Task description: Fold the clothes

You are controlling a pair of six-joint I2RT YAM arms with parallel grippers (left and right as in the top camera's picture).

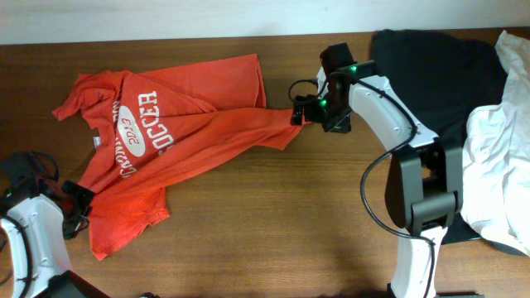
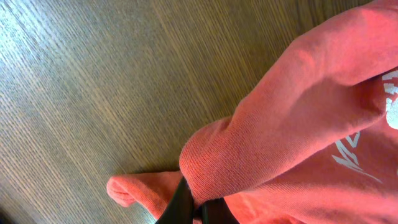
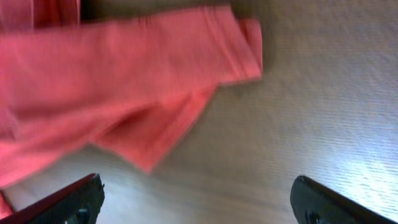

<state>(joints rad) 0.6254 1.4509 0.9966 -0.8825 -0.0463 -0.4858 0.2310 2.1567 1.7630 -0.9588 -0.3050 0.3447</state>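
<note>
The red-orange T-shirt [image 1: 174, 132] with white lettering lies crumpled on the left half of the wooden table, one end stretched toward the right. My left gripper [image 1: 73, 199] is at the shirt's lower left edge, shut on a fold of its fabric [image 2: 205, 180]; the black fingers [image 2: 202, 208] pinch the cloth just above the wood. My right gripper [image 1: 308, 112] hovers at the shirt's right tip with fingers wide open and empty [image 3: 196, 199]; the shirt's corner [image 3: 149, 93] lies on the table just ahead of them.
A black garment [image 1: 439, 66] lies at the back right and a white garment [image 1: 497, 165] at the right edge. The right arm's base [image 1: 441, 296] stands on the table. Bare wood lies at the front middle.
</note>
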